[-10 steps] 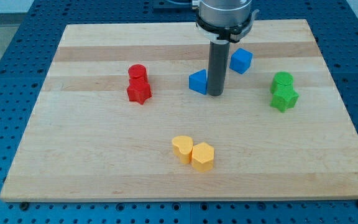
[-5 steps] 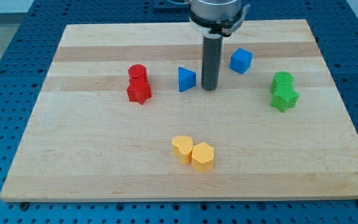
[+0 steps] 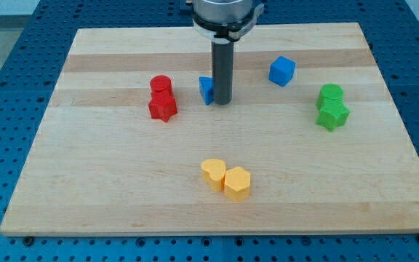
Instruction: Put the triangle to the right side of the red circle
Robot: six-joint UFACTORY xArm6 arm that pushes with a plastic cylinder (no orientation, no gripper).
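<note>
Near the upper middle of the desk (image 3: 122,182), the blue triangle (image 3: 206,89) lies to the view's right of the red circle (image 3: 161,84), with clear board between them. My tip (image 3: 222,101) touches the triangle's right side; the arm ends in a plain rod with no end effector, so nothing is grasped. The red star (image 3: 162,108) touches the circle from below, and the blue cube (image 3: 282,70) sits well to the right.

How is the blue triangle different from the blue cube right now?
The blue triangle sits against my tip, partly hidden behind the rod; the blue cube stands alone in full view, toward the view's right. The triangle is close to the red circle; the cube is far from it. Both are blue.
</note>
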